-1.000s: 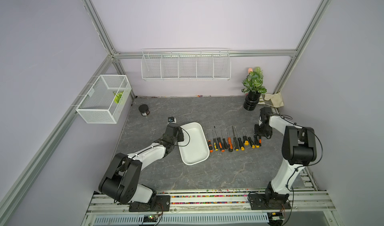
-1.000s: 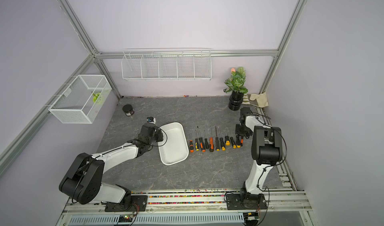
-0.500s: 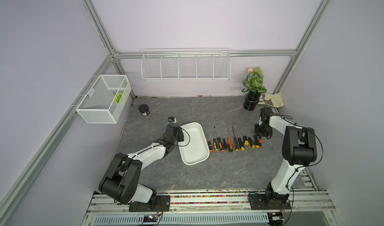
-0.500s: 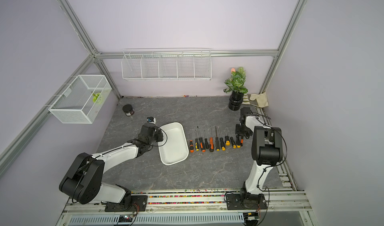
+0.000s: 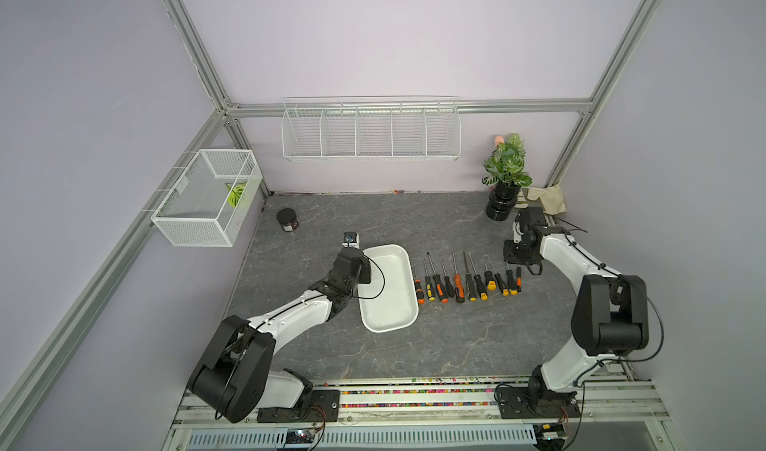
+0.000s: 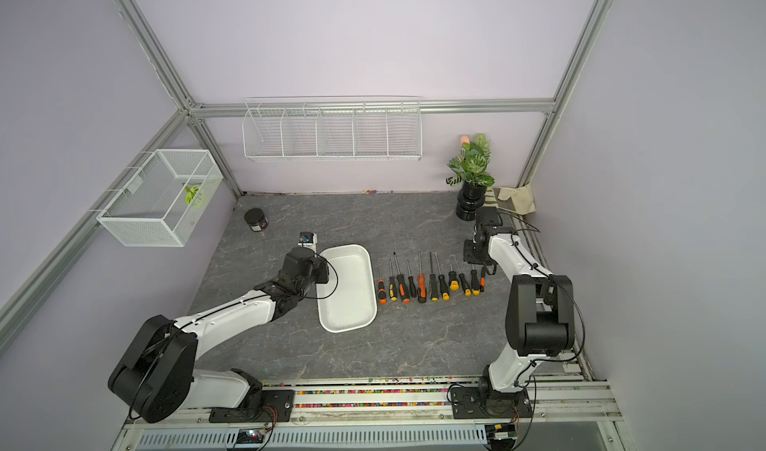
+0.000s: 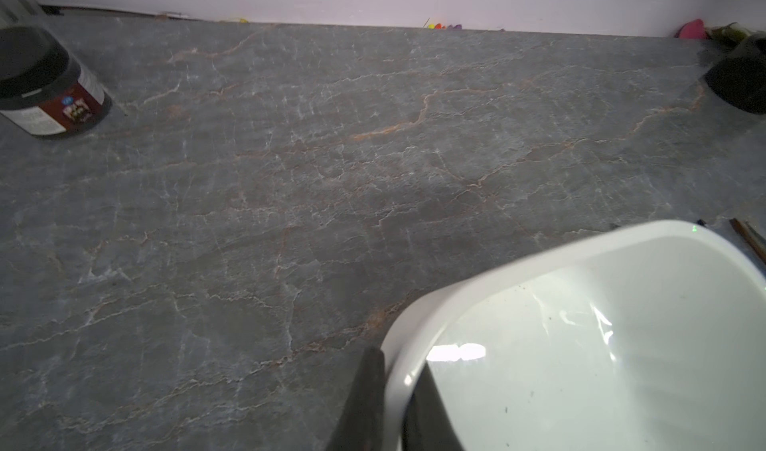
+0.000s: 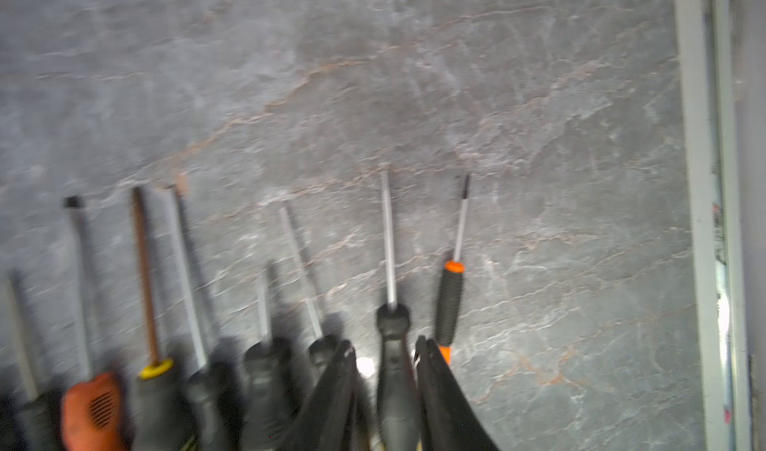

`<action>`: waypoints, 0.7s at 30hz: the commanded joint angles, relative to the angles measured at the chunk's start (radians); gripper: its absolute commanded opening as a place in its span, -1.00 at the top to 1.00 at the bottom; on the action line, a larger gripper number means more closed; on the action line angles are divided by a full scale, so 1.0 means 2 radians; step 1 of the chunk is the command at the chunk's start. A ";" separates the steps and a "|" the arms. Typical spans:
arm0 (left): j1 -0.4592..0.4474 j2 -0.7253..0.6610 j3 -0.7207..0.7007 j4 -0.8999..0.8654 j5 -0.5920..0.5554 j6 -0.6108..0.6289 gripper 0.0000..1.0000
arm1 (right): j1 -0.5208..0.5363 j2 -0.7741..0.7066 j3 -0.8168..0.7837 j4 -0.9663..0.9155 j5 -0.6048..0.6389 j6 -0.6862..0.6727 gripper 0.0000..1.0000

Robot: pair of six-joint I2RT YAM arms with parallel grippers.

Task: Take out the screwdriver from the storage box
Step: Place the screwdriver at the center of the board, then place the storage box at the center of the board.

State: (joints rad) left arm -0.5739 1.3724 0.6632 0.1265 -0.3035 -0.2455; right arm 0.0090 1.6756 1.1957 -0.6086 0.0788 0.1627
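Pinching the storage box (image 5: pixel 391 299) rim: left gripper (image 7: pixel 398 370), jaws clamped on the white wall | box rests on the grey tabletop (image 5: pixel 414 221) | screwdrivers (image 5: pixel 466 281) lie in a row on the tabletop just beside the box | right gripper (image 8: pixel 384 345): jaws either side of a black-handled screwdriver (image 8: pixel 393 391), next to last at the row's right-arm end; whether they press it, cannot tell

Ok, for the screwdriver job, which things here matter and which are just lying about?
In the job:
- box, looks empty
- left gripper, pinching the box's rim
- screwdrivers, in a row beside the box
- right gripper, straddling one of them

Lying about:
- jar
- plant
- wire basket
- wire rack
- cloth bag
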 commanded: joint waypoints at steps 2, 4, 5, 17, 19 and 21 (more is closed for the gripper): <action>-0.009 -0.013 -0.013 0.011 -0.043 0.028 1.00 | 0.023 -0.034 -0.024 -0.002 -0.013 0.012 0.41; -0.010 -0.017 -0.013 0.011 -0.045 0.030 1.00 | 0.032 -0.054 -0.037 -0.001 -0.020 0.014 0.41; -0.010 -0.018 -0.012 0.010 -0.045 0.030 1.00 | 0.037 -0.065 -0.044 0.000 -0.022 0.016 0.40; -0.012 0.029 0.041 -0.045 -0.027 0.036 1.00 | 0.095 -0.130 -0.103 0.014 -0.044 0.016 0.38; -0.012 0.045 0.049 -0.052 -0.026 0.035 1.00 | 0.099 -0.130 -0.113 0.025 -0.052 0.019 0.39; -0.012 0.055 0.053 -0.052 -0.028 0.036 1.00 | 0.104 -0.136 -0.121 0.030 -0.054 0.020 0.39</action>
State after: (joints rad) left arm -0.5941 1.4490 0.7452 0.0738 -0.3508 -0.2035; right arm 0.2062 1.4132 0.9829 -0.5774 -0.0135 0.1875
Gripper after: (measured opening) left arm 0.101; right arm 0.306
